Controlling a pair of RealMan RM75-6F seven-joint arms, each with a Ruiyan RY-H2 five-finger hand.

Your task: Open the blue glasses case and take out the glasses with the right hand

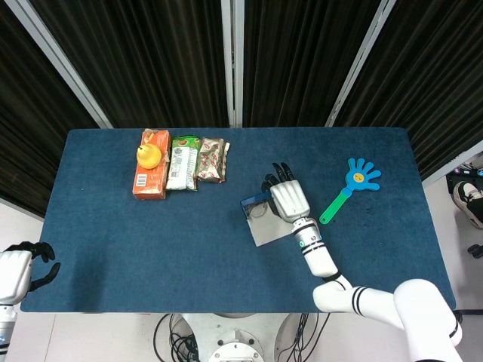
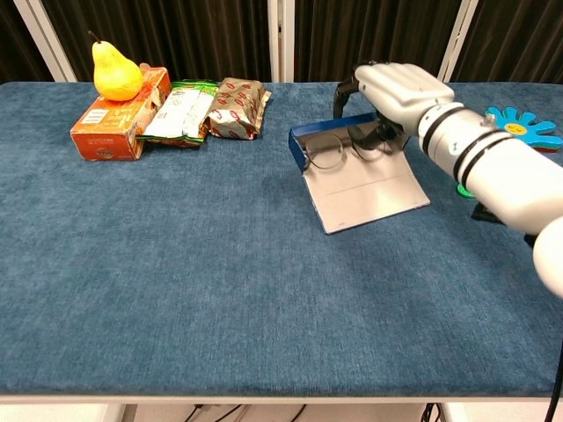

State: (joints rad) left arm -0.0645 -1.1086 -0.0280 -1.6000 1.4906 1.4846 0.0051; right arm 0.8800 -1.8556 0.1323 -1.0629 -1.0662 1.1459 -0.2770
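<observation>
Here — robot hand (image 2: 391, 92) over glasses (image 2: 339, 151).

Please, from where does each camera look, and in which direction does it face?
Head view: sits high above the near edge of the table, looks steeply down; shows the right hand with its arm, and the left hand off the table's near left corner.
Chest view: sits low at the near edge, looks across the table toward the curtains; shows only the right hand and forearm.
Both share the open blue glasses case, the glasses, the pear and the snack packs.
</observation>
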